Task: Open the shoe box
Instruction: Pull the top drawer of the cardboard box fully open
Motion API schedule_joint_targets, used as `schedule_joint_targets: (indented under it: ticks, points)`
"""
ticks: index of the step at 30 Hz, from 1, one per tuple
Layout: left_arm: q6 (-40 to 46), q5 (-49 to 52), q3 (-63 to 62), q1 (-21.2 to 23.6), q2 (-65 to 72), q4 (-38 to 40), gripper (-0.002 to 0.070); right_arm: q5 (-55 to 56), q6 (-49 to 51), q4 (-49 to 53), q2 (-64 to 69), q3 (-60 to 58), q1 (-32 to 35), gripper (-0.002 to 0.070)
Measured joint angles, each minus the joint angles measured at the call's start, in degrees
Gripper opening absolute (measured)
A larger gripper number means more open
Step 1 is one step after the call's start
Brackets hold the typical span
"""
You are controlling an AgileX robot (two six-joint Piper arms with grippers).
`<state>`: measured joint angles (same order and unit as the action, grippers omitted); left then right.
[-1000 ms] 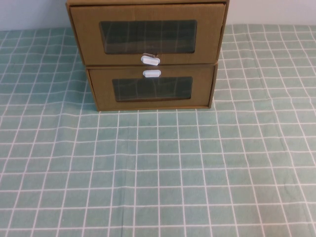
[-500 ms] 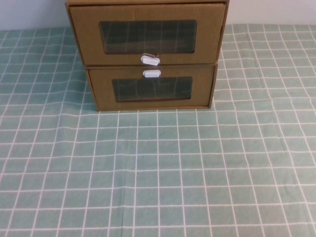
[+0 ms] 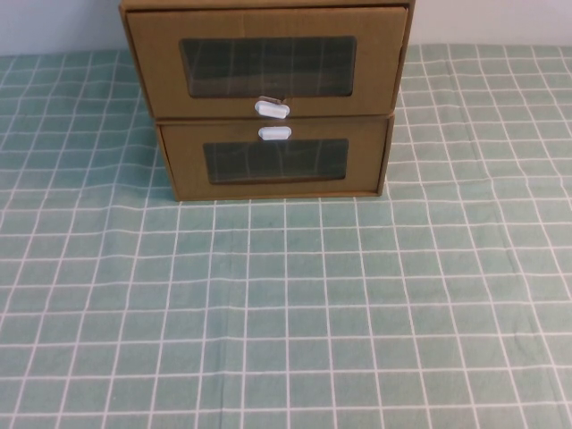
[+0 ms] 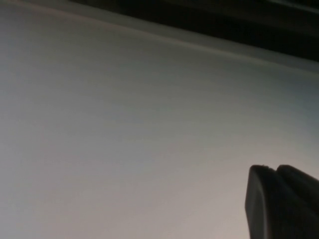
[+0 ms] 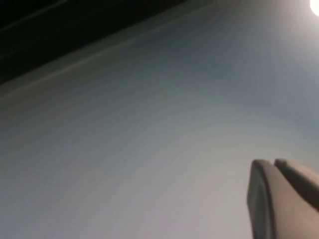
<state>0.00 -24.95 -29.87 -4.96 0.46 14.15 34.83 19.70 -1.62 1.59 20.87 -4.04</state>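
Two brown cardboard shoe boxes stand stacked at the back middle of the table in the high view. The upper box [image 3: 268,63] and the lower box [image 3: 275,159] each have a dark window in the front, and both fronts are closed. A white handle [image 3: 272,109] sits at the upper front's bottom edge, and another white handle [image 3: 275,133] at the lower front's top edge. Neither arm shows in the high view. My left gripper [image 4: 273,168] is shut on nothing, facing a plain pale wall. My right gripper [image 5: 274,162] is shut too, also empty and away from the boxes.
A green tablecloth [image 3: 286,313] with a white grid covers the table in front of and beside the boxes. A pale wall rises behind them.
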Motion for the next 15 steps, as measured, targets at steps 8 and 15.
schedule_joint_targets:
  ticks: [8, 15]
  points:
    - [1.3, 29.1, -22.1, 0.0, 16.7, -0.2, -0.0005, -30.4, 4.3, -1.2, 16.5, 24.3, 0.0, -0.0014]
    - [1.6, 60.8, -41.1, 0.0, 39.7, -0.5, -0.0005, -59.6, 2.6, 0.3, 34.5, 39.4, 0.0, -0.0014]
